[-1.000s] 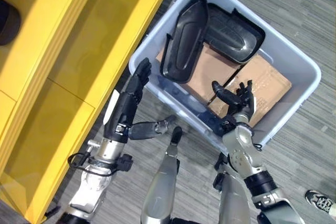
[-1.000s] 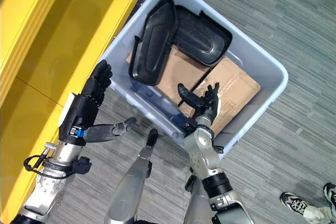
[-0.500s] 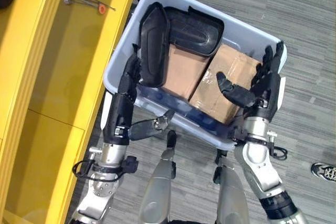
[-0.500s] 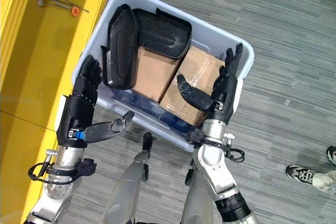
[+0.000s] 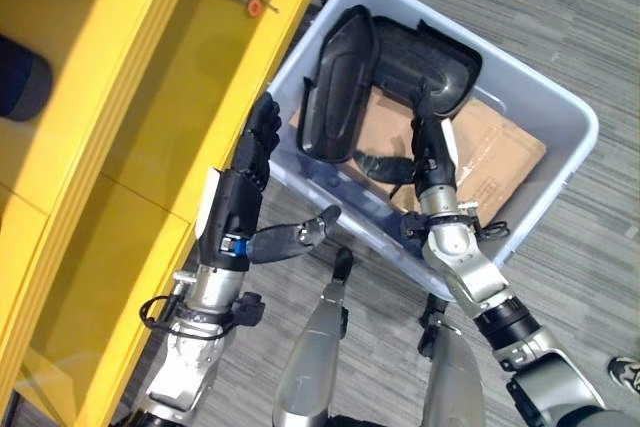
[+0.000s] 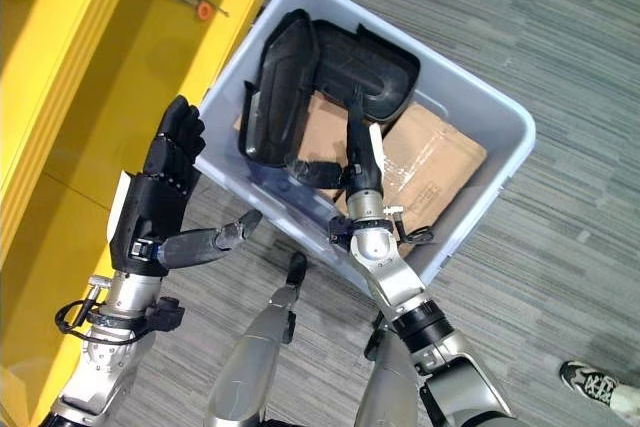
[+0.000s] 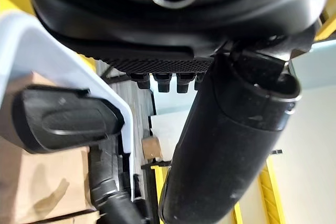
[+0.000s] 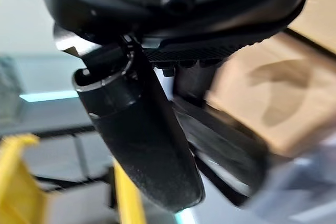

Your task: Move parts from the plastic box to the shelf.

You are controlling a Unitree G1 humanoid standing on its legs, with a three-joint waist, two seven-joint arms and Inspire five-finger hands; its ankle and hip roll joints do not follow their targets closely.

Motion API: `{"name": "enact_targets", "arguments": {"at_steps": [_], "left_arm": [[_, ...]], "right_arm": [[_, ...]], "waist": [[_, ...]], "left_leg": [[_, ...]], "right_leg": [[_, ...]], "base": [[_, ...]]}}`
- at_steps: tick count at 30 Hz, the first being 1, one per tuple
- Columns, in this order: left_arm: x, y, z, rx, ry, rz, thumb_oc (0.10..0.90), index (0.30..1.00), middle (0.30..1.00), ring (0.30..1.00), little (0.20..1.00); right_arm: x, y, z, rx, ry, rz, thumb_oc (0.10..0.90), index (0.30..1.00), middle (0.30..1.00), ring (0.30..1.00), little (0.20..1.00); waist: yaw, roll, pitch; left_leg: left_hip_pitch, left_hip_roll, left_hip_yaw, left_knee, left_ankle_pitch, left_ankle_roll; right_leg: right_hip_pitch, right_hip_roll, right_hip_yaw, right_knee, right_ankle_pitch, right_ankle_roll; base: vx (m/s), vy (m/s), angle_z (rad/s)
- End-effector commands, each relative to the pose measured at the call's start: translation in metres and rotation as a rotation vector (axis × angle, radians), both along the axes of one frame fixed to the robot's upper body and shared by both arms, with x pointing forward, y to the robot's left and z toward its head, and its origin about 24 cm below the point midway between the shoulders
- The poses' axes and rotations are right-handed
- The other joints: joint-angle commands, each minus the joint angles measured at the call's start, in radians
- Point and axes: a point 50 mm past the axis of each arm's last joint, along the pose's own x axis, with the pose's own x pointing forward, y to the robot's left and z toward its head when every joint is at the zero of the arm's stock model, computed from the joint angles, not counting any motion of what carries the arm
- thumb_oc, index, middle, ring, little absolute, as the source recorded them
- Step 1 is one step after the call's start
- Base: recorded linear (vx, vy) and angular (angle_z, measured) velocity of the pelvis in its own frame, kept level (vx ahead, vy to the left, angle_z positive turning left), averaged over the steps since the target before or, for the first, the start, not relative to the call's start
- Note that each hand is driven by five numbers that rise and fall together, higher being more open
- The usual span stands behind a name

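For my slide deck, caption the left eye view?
Open hands, left and right, flank black parts in the plastic box beside the yellow shelf.

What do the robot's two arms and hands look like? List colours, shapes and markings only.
Both arms are silver-grey metal tubes with black joint collars. The left hand is dark, blocky and long-fingered, with a white panel along its side and a small blue mark at the wrist. The right hand is dark too, with a white strip along one edge above a silver wrist ring.
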Motion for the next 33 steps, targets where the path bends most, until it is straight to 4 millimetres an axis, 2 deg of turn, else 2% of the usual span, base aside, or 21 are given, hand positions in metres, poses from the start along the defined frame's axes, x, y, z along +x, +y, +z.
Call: {"name": "enact_targets", "arguments": {"at_steps": [1,3,4,5,9,10,12,14,15,18,19,22,26,33], "left_arm": [[-0.013,-0.008,0.042,-0.046,-0.22,-0.105,0.9,1.0,1.0,1.0,1.0],[-0.012,-0.01,0.041,-0.047,-0.219,-0.114,0.9,1.0,1.0,1.0,1.0],[-0.012,-0.01,0.041,-0.048,-0.216,-0.117,0.9,1.0,1.0,1.0,1.0],[-0.012,-0.01,0.041,-0.048,-0.217,-0.117,0.9,1.0,1.0,1.0,1.0],[-0.012,-0.007,0.041,-0.043,-0.221,-0.14,0.9,1.0,1.0,1.0,1.0],[-0.011,-0.007,0.04,-0.034,-0.223,-0.148,0.9,1.0,1.0,1.0,1.0],[-0.011,-0.006,0.04,-0.029,-0.223,-0.156,0.9,1.0,1.0,1.0,1.0],[-0.011,-0.002,0.041,-0.012,-0.221,-0.166,0.9,1.0,1.0,1.0,1.0],[-0.011,-0.002,0.042,-0.012,-0.222,-0.167,0.9,1.0,1.0,1.0,1.0],[-0.011,0.001,0.041,0.012,-0.222,-0.176,0.9,1.0,1.0,1.0,1.0],[-0.011,0.003,0.041,0.028,-0.229,-0.184,0.9,1.0,1.0,1.0,1.0],[-0.009,0.003,0.041,0.043,-0.23,-0.197,0.9,1.0,1.0,1.0,1.0],[-0.006,0.0,0.041,0.048,-0.23,-0.215,0.9,1.0,1.0,1.0,1.0],[-0.002,-0.005,0.045,0.047,-0.228,-0.227,0.9,1.0,1.0,1.0,1.0]], "right_arm": [[-0.02,0.031,0.076,-0.254,-0.504,0.035,0.9,1.0,1.0,1.0,1.0],[-0.019,0.039,0.082,-0.45,-0.571,0.02,0.9,1.0,1.0,1.0,1.0],[-0.02,0.043,0.083,-0.602,-0.628,0.01,0.9,1.0,1.0,1.0,1.0],[-0.02,0.043,0.083,-0.602,-0.629,0.01,0.9,1.0,1.0,1.0,1.0],[-0.013,0.048,0.076,-0.863,-0.698,-0.018,0.9,1.0,1.0,1.0,1.0],[-0.012,0.048,0.074,-0.945,-0.747,-0.046,0.9,1.0,1.0,1.0,1.0],[-0.01,0.046,0.073,-0.988,-0.815,-0.08,0.9,1.0,1.0,1.0,1.0],[-0.008,0.037,0.076,-1.079,-0.959,-0.144,0.9,1.0,1.0,1.0,1.0],[-0.007,0.037,0.076,-1.079,-0.96,-0.144,0.9,1.0,1.0,1.0,1.0],[-0.001,0.03,0.074,-1.152,-0.961,-0.163,0.9,1.0,1.0,1.0,1.0],[0.005,0.027,0.068,-1.187,-0.903,-0.184,0.9,1.0,1.0,1.0,1.0],[0.02,0.015,0.054,-1.18,-0.763,-0.246,0.9,1.0,1.0,1.0,1.0],[0.034,0.003,0.046,-1.172,-0.662,-0.393,0.9,1.0,1.0,1.0,1.0],[0.045,-0.001,0.046,-1.141,-0.554,-0.449,0.9,1.0,1.0,1.0,1.0]], "waist": [[-0.007,0.007,-0.032],[0.007,0.01,-0.031],[0.014,0.01,-0.029],[0.014,0.011,-0.031],[0.041,0.004,-0.029],[0.047,-0.001,-0.024],[0.055,-0.005,-0.023],[0.074,-0.018,-0.023],[0.073,-0.017,-0.024],[0.091,-0.037,-0.023],[0.105,-0.051,-0.023],[0.118,-0.058,-0.022],[0.135,-0.056,-0.022],[0.153,-0.045,-0.022]], "left_leg": [[-0.018,-0.075,0.015,0.018,0.012,0.072],[-0.022,-0.08,0.009,0.014,0.015,0.072],[-0.023,-0.083,0.003,0.014,0.013,0.072],[-0.026,-0.082,0.002,0.012,0.017,0.072],[-0.04,-0.085,-0.009,0.005,0.025,0.07],[-0.04,-0.087,-0.013,0.005,0.022,0.07],[-0.043,-0.086,-0.019,0.003,0.025,0.07],[-0.049,-0.088,-0.034,-0.003,0.03,0.068],[-0.052,-0.087,-0.035,-0.005,0.034,0.069],[-0.048,-0.086,-0.049,-0.018,0.033,0.066],[-0.049,-0.083,-0.057,-0.027,0.034,0.065],[-0.056,-0.08,-0.065,-0.038,0.039,0.066],[-0.082,-0.083,-0.072,-0.04,0.044,0.067],[-0.128,-0.097,-0.075,-0.029,0.052,0.071]], "right_leg": [[0.061,0.019,-0.032,-0.011,0.034,-0.022],[0.061,0.016,-0.041,-0.012,0.034,-0.022],[0.063,0.013,-0.045,-0.009,0.028,-0.02],[0.061,0.014,-0.046,-0.012,0.033,-0.021],[0.062,0.011,-0.065,-0.019,0.033,-0.017],[0.066,0.009,-0.069,-0.015,0.026,-0.015],[0.07,0.009,-0.075,-0.017,0.027,-0.013],[0.081,0.012,-0.097,-0.025,0.026,-0.006],[0.079,0.013,-0.098,-0.029,0.031,-0.007],[0.094,0.017,-0.114,-0.04,0.027,-0.001],[0.099,0.018,-0.126,-0.049,0.029,0.003],[0.1,0.024,-0.136,-0.059,0.032,0.003],[0.091,0.026,-0.155,-0.066,0.036,0.008],[0.067,0.016,-0.176,-0.068,0.047,0.015]], "base": [[-0.01,0.01,0.14],[-0.01,0.017,0.09],[-0.01,0.01,0.11],[-0.02,0.007,0.13],[-0.05,-0.024,0.07],[-0.05,-0.046,0.07],[-0.03,-0.059,0.17],[-0.03,-0.103,0.18],[-0.02,-0.09,0.18],[-0.01,-0.109,0.18],[0.0,-0.158,0.09],[0.0,-0.083,0.18],[0.01,-0.022,0.07],[0.01,0.024,0.08]]}}
